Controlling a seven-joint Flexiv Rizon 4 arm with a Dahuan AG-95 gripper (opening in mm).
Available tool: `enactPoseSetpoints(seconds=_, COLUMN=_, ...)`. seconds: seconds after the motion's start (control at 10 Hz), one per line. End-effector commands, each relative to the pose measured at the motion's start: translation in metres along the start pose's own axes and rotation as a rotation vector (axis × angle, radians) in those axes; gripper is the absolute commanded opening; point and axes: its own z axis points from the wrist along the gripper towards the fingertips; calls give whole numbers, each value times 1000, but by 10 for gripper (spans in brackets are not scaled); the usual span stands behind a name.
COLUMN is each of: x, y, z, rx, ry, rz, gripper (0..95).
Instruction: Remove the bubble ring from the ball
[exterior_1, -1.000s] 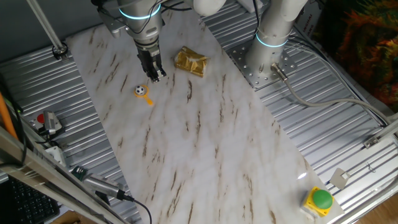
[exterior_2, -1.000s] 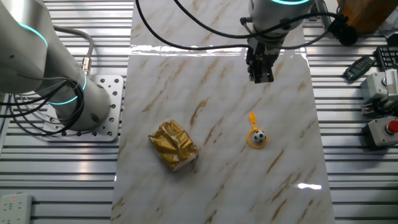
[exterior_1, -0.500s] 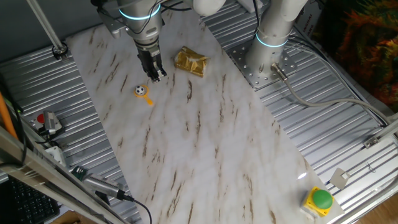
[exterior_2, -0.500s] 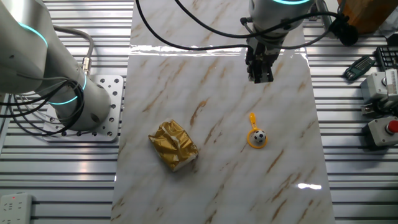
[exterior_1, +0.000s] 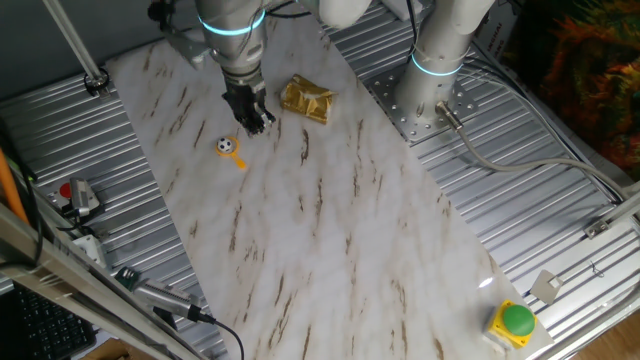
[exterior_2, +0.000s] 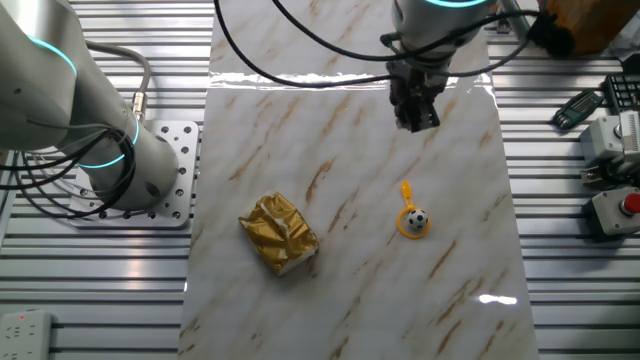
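Observation:
The yellow-orange bubble ring (exterior_1: 233, 154) (exterior_2: 408, 208) lies on the marble board with its hoop around the small black-and-white ball (exterior_1: 226, 145) (exterior_2: 418, 217); the handle points away from the ball. My gripper (exterior_1: 256, 124) (exterior_2: 414, 122) hangs above the board, up and to the right of the ring in one fixed view, apart from it. Its fingers are close together and hold nothing.
A crumpled gold foil packet (exterior_1: 305, 99) (exterior_2: 280, 233) lies on the board to the gripper's right. A second arm's base (exterior_1: 432, 90) stands on the metal plate. A green button (exterior_1: 516, 320) sits at the lower right. Red-button devices (exterior_2: 615, 208) sit beside the board.
My gripper has turned slightly, staying nearly in place. The ring and ball have not moved.

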Motion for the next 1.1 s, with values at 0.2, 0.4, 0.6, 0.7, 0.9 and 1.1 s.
enactPoseSetpoints(seconds=0.2, x=-17, y=1, z=44, rx=48, ry=35, rz=-459, gripper=0)
enactPoseSetpoints(seconds=0.4, x=-19, y=-5, z=60, rx=76, ry=61, rz=-582, gripper=0)
enactPoseSetpoints(seconds=0.6, x=-22, y=-14, z=89, rx=70, ry=58, rz=-677, gripper=0)
enactPoseSetpoints(seconds=0.7, x=-23, y=-16, z=97, rx=73, ry=59, rz=-702, gripper=0)
enactPoseSetpoints(seconds=0.9, x=-23, y=-22, z=112, rx=76, ry=64, rz=-788, gripper=0)
enactPoseSetpoints(seconds=1.1, x=-23, y=-25, z=117, rx=68, ry=68, rz=-909, gripper=0)
